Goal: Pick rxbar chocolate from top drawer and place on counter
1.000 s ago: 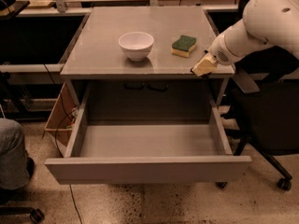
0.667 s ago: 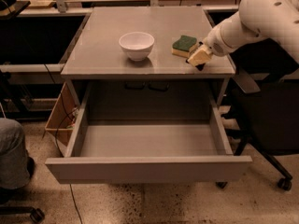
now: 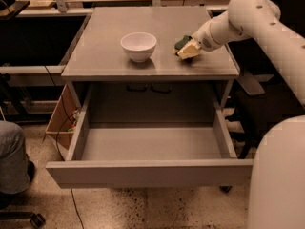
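Hand low over the worktop, right side, right up against the sponge, bowl to its left. Grip: can't tell. Bar can't be made out. Drawer hangs open below.

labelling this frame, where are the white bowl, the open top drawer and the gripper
round white bowl [image 3: 138, 46], camera view, on its outer wall.
wide grey metal top drawer [image 3: 147, 173], camera view, on its flat front panel.
pale tan gripper [image 3: 188, 50], camera view, on its tip, over the right of the grey counter [image 3: 102, 56].
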### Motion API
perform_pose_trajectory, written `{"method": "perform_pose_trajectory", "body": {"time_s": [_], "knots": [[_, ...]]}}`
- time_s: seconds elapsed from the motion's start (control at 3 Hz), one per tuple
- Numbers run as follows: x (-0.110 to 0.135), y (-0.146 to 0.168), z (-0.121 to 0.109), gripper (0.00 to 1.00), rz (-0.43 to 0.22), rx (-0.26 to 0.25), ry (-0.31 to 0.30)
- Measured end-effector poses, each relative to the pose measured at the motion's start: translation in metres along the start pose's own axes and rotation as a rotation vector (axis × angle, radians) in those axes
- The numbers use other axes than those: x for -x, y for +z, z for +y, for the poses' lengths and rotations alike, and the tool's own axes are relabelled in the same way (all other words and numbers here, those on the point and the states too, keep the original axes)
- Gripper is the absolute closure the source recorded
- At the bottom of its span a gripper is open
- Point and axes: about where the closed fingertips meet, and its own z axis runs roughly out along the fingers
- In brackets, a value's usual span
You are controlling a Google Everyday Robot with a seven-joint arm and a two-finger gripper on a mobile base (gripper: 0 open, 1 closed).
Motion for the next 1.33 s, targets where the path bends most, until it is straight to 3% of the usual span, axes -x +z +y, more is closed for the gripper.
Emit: {"method": "perform_pose_trajectory", "body": {"time_s": [0.33, 1.0, 1.33], "knots": [[0.0092, 0.0253, 0.0019, 0.6, -0.035, 0.024, 0.006], [0.0095, 0.0275, 0.0016, 0.13, -0.037, 0.025, 0.007], [0.0095, 0.0276, 0.0017, 0.0, -0.037, 0.025, 0.007]]}}
